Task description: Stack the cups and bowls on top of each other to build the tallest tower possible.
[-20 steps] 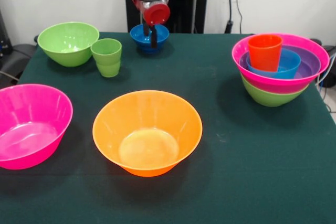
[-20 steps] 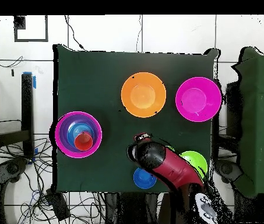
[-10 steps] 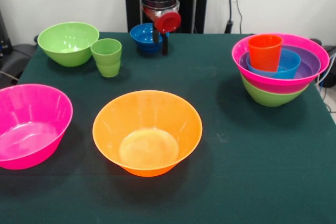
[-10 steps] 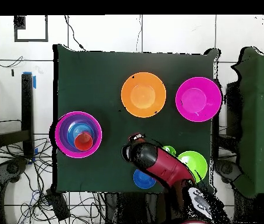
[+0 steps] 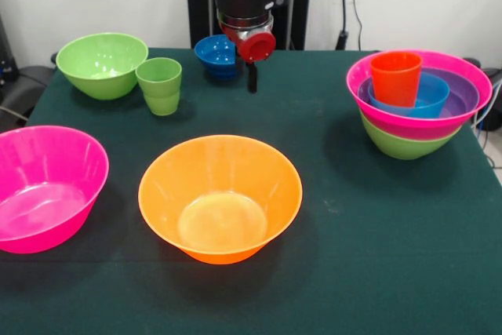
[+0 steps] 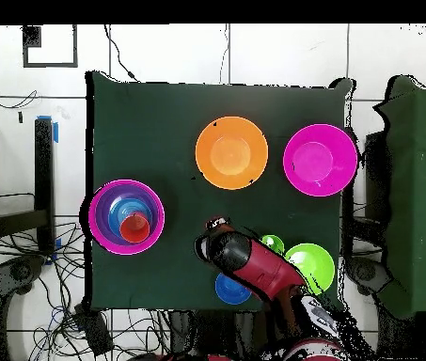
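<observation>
The tower point(image 5: 409, 125) stands at the right: a green bowl at the bottom, then pink, purple and blue bowls, with the orange-red cup point(image 5: 395, 78) on top; from above the tower point(image 6: 103, 218) is at the left. A light green cup point(image 5: 160, 84) stands beside a green bowl point(image 5: 102, 64). A small blue bowl point(image 5: 216, 54) sits at the far edge. My gripper point(image 5: 251, 76) hangs just right of the blue bowl, low over the cloth, with nothing in it. A big orange bowl point(image 5: 220, 198) and a big pink bowl point(image 5: 43, 186) sit near the front.
Seen from above, my red arm point(image 6: 254, 268) reaches over the table between the blue bowl point(image 6: 226, 290) and the green cup point(image 6: 272, 243). The dark green cloth point(image 5: 353, 233) covers the whole table.
The gripper has moved from in front of the blue bowl to its right and a little lower. The blue bowl has stayed in place, and nothing else has moved.
</observation>
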Controlling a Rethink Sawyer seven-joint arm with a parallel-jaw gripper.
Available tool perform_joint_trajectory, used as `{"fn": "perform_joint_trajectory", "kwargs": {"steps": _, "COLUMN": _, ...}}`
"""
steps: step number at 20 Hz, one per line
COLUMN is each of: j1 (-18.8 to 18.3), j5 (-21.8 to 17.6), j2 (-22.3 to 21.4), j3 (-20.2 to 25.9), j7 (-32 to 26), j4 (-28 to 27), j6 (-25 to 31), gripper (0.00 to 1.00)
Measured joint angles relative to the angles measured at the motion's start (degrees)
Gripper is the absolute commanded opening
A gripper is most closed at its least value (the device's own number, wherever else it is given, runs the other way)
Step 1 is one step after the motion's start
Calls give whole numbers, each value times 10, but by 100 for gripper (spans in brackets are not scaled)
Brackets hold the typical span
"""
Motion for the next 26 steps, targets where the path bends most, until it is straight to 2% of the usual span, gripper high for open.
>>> {"fn": "perform_joint_trajectory", "kwargs": {"steps": 15, "j1": -12, "j5": 0, "j2": 7, "j3": 1, "j7": 0, "j4": 1, "j6": 0, "gripper": 100}}
{"fn": "perform_joint_trajectory", "kwargs": {"steps": 22, "j1": 10, "j5": 0, "j2": -21, "j3": -17, "j7": 0, "j4": 1, "j6": 16, "gripper": 100}}
{"fn": "perform_joint_trajectory", "kwargs": {"steps": 26, "j1": 40, "j5": 2, "j2": -53, "j3": -41, "j7": 0, "j4": 1, "j6": 51, "gripper": 100}}
